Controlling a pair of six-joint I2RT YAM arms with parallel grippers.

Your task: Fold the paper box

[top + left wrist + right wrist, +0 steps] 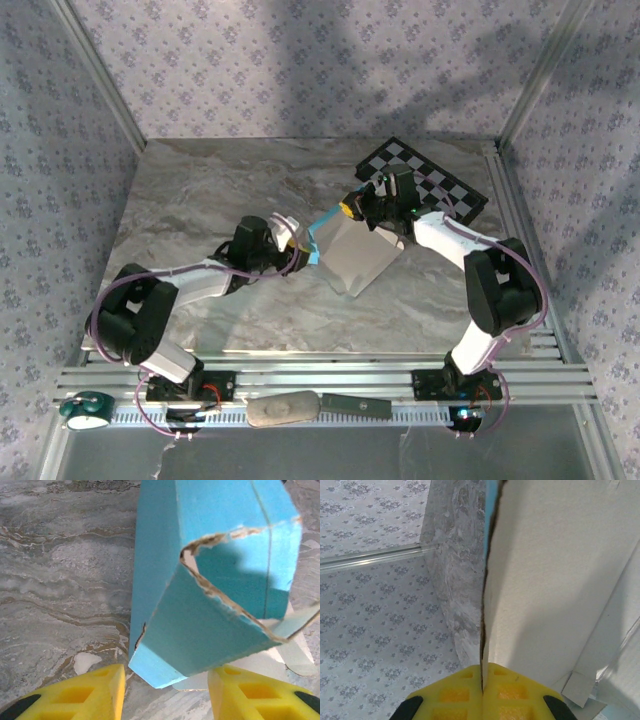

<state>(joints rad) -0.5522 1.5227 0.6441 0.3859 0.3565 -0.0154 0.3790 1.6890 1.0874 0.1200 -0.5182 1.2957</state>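
The paper box (358, 258) is a partly folded card sheet at the table's middle, its white side facing up and a turquoise edge on its left. In the left wrist view the paper box (210, 605) shows turquoise panels with torn edges, one corner hanging low between my yellow fingers (95, 692). My left gripper (167, 682) is open, with a gap between its left finger and the card. At the sheet's far edge my right gripper (366, 210) is shut on the card. In its own view the right gripper (482, 675) pinches a thin white edge of the paper box (560, 580).
A black-and-white checkerboard (432, 185) lies at the back right, just behind the right gripper. Patterned walls enclose the marble table (200, 190). Aluminium rails (330, 378) run along the near edge, carrying a grey object (283, 410) and a teal roll (85, 408).
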